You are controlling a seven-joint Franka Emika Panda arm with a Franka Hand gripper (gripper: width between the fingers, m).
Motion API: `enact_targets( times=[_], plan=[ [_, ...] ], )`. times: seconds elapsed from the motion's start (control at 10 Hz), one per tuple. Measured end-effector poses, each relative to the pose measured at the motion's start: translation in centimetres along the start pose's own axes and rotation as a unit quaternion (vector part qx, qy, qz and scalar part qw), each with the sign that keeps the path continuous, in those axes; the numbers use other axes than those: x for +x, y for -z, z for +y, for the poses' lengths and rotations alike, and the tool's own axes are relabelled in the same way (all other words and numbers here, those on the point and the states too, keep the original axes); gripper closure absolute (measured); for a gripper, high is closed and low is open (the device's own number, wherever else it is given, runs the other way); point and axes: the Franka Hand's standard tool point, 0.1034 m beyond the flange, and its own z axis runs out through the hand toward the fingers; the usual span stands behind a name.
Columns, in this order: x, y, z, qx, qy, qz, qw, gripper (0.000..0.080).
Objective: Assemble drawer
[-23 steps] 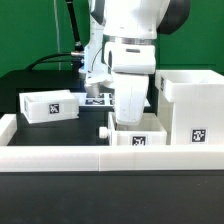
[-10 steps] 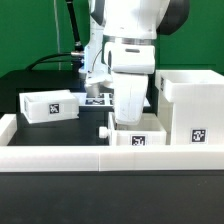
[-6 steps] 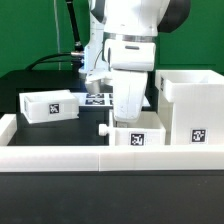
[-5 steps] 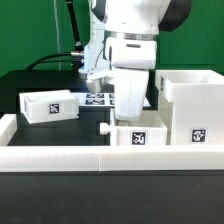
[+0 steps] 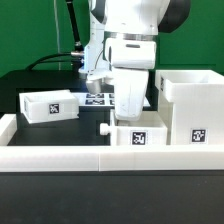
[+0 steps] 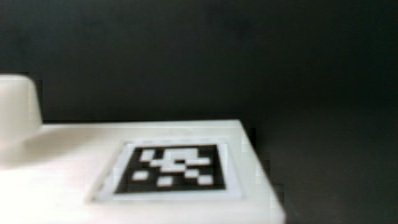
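A small white knobbed tray (image 5: 138,135) sits just behind the low front wall, its knob (image 5: 103,128) pointing to the exterior view's left. My gripper (image 5: 130,116) reaches down onto this tray's back wall and looks shut on it; the fingertips are hidden by the tray. A second small tray (image 5: 50,105) lies at the exterior view's left. The large boxy casing (image 5: 190,110) stands at the right, close beside the held tray. The wrist view shows a tagged white face (image 6: 173,168) and a white round part (image 6: 15,110); no fingers show there.
A low white wall (image 5: 70,156) edges the table front. The marker board (image 5: 97,99) lies flat behind the arm. Black cables run at the back left.
The tray under the gripper has hardly moved, and neither has the gripper. The other tray and the casing have not moved.
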Motion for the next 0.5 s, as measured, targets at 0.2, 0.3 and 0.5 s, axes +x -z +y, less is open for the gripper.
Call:
enact_targets(
  times=[0.2, 0.3, 0.5],
  plan=[
    [0.10, -0.13, -0.36, 0.009, 0.014, -0.006, 1.000, 0.0757],
    [0.02, -0.19, -0.53, 0.013, 0.018, -0.008, 1.000, 0.0757],
    [0.02, -0.25, -0.65, 0.015, 0.019, -0.008, 1.000, 0.0757]
  ],
)
